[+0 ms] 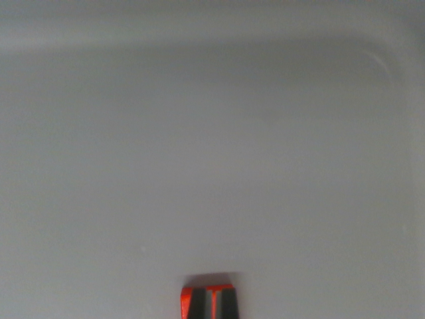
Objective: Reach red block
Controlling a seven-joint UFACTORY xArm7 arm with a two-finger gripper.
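The tips of my gripper show, at the bottom edge of the wrist view, just right of centre. They look like two dark pads with a red block beneath them. The pads sit apart with a thin strip of the red block showing between them, and nothing is held. They hover over the pale grey floor of a tray, and the block casts a small shadow just above the tips. The separate red block shows at the bottom edge of this view.
The tray's raised rim runs along the top and curves down at a rounded corner on the wrist view's right. The right wall continues down that side.
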